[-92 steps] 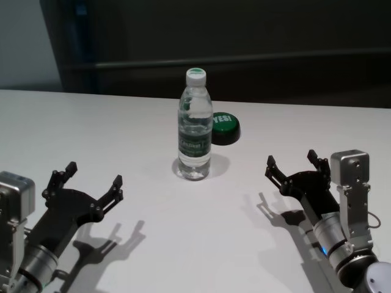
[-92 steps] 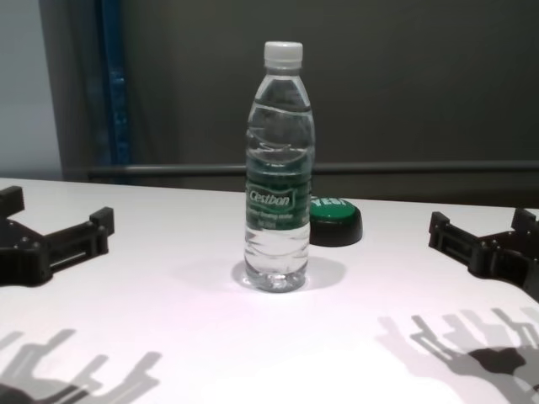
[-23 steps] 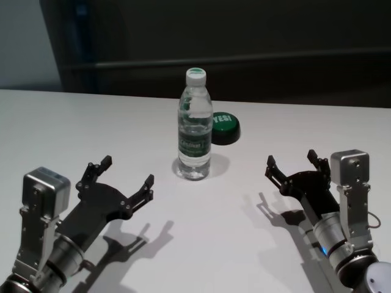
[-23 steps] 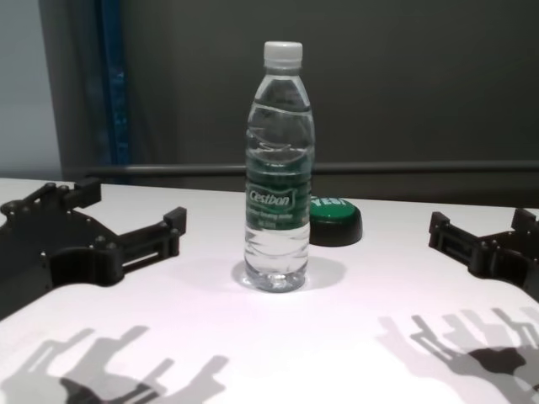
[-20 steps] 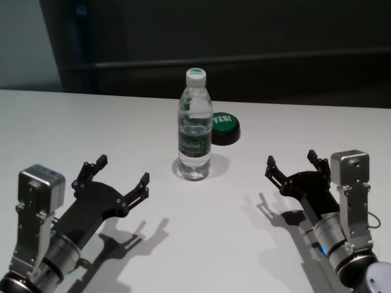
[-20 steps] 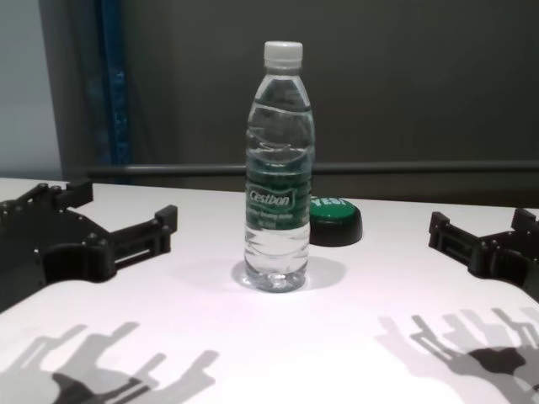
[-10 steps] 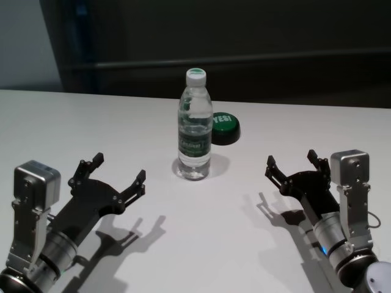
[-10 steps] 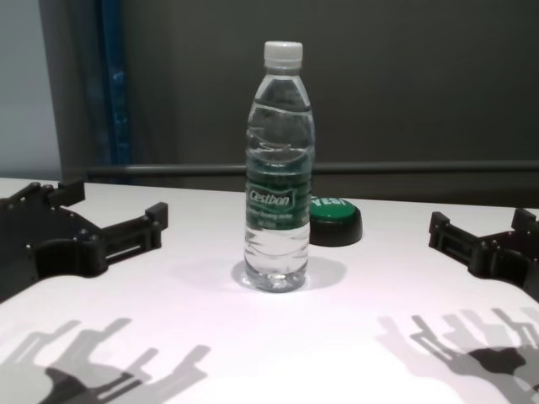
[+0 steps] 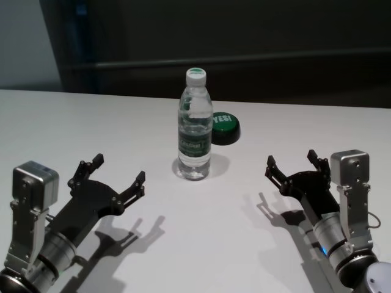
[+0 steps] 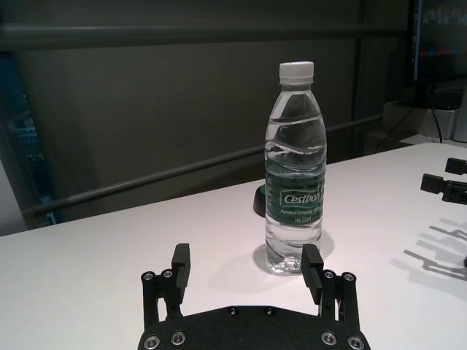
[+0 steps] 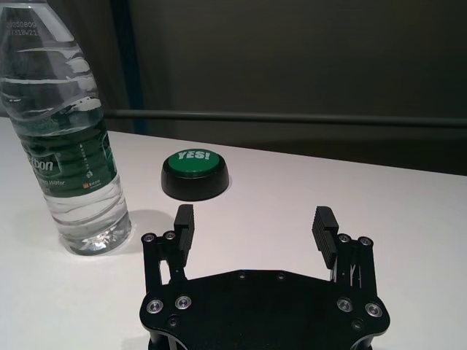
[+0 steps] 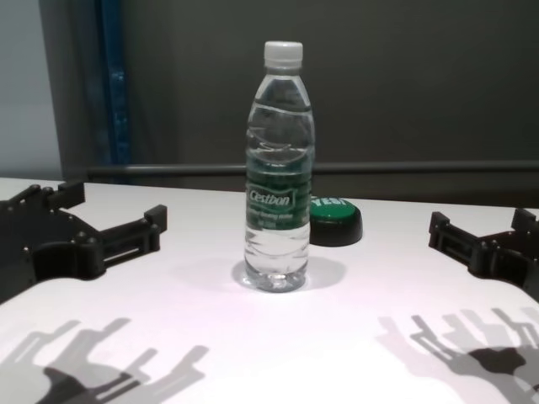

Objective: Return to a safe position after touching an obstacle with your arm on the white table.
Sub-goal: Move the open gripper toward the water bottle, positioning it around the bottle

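Observation:
The obstacle (image 9: 195, 128), a clear water bottle with a white cap and green label, stands upright near the middle of the white table (image 9: 201, 244). It also shows in the chest view (image 12: 279, 177) and both wrist views (image 10: 294, 175) (image 11: 69, 146). My left gripper (image 9: 117, 171) is open over the table's front left, pointing toward the bottle with a clear gap between them. In the left wrist view its right fingertip overlaps the base of the bottle. My right gripper (image 9: 292, 162) hovers open at the front right, holding nothing.
A low black disc with a green "YES!" top (image 9: 223, 127) sits just behind and to the right of the bottle, also in the right wrist view (image 11: 195, 173). A dark wall with a horizontal rail (image 9: 244, 60) lies beyond the table's far edge.
My left gripper, which had been advanced toward the bottle a second ago, has drawn back toward the front left and has nearly stopped. The bottle and right arm have not moved.

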